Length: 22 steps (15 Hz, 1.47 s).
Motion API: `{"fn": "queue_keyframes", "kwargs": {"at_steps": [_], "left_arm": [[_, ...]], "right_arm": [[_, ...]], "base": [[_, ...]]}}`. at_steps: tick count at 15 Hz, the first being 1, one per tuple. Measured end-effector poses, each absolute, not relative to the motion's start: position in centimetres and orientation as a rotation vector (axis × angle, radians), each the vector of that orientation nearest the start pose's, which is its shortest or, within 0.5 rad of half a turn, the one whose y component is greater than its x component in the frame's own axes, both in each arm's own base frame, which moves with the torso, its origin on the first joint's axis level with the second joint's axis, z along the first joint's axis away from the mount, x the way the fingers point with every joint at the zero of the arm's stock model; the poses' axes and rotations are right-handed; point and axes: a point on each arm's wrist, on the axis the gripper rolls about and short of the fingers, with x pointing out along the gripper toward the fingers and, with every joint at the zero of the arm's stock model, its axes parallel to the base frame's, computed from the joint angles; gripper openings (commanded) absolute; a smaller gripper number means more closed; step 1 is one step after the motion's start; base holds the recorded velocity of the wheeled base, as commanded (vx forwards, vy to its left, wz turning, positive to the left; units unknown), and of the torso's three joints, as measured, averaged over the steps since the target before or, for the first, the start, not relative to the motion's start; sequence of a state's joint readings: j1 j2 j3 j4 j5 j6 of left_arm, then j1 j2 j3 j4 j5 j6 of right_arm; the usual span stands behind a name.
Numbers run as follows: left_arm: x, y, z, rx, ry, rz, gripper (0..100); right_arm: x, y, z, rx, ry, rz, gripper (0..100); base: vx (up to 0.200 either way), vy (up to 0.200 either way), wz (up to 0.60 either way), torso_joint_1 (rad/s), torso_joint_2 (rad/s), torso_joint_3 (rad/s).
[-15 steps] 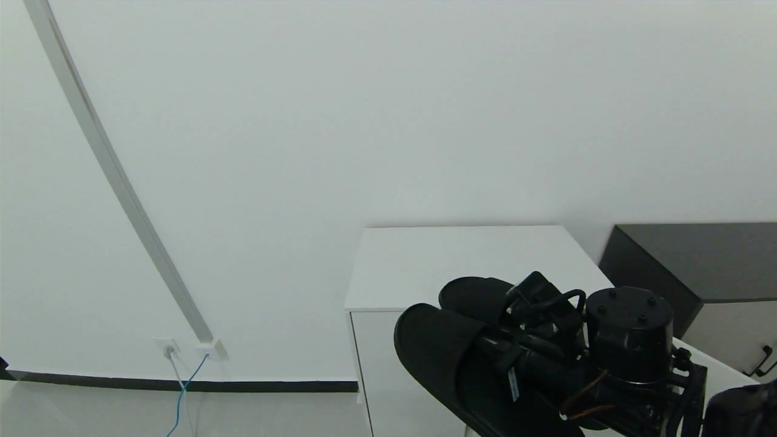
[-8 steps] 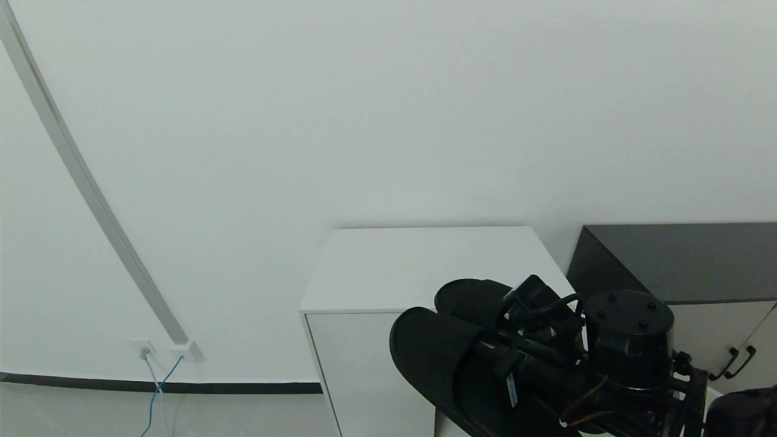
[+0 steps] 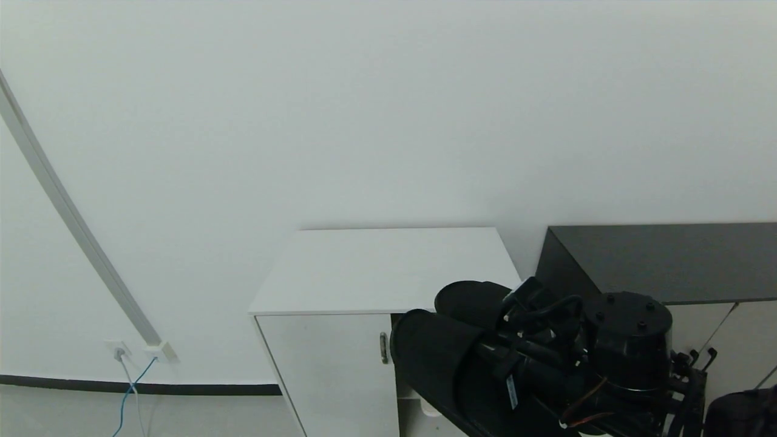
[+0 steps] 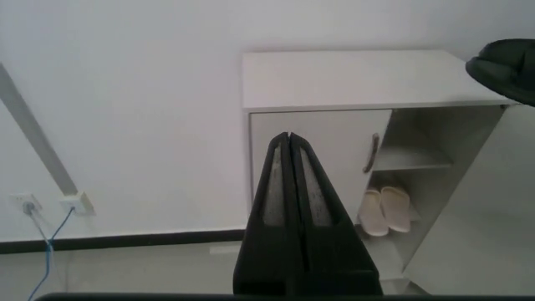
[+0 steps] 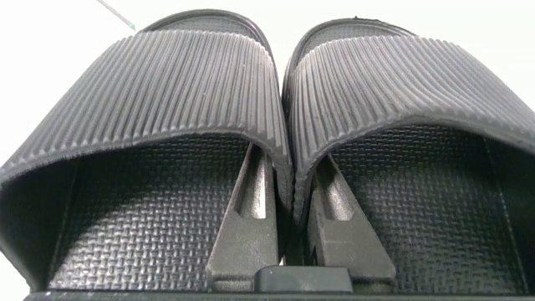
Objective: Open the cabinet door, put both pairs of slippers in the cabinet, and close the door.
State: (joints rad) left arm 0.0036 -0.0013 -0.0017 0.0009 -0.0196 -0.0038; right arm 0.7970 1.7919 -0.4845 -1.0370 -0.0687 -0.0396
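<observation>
The white cabinet ahead of the left tool, which is pressed together and empty, stands open with a cream pair of slippers inside. The right tool pinches the black ribbed rubber slippers by their inner walls. Stowing them and closing the door remain.

In front of cabinet: held slippers, 2nd pair inside it, sideboard to its R.

left tool: black, tapered | right arm: screwed cap, orange cable
</observation>
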Motion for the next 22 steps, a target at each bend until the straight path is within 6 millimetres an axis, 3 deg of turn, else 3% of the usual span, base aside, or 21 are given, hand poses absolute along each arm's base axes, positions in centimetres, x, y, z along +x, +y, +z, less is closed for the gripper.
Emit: {"fn": "queue_keyframes", "kwargs": {"at_steps": [22], "left_arm": [[-2.30, -0.05, 7.59, -0.005, -0.003, -0.017, 0]], "right_arm": [[19.80, 20.31, 10.65, -0.168, 0.264, 0.741, 0]], "base": [[0.000, 0.000, 0.00, 0.000, 0.00, 0.000]]}}
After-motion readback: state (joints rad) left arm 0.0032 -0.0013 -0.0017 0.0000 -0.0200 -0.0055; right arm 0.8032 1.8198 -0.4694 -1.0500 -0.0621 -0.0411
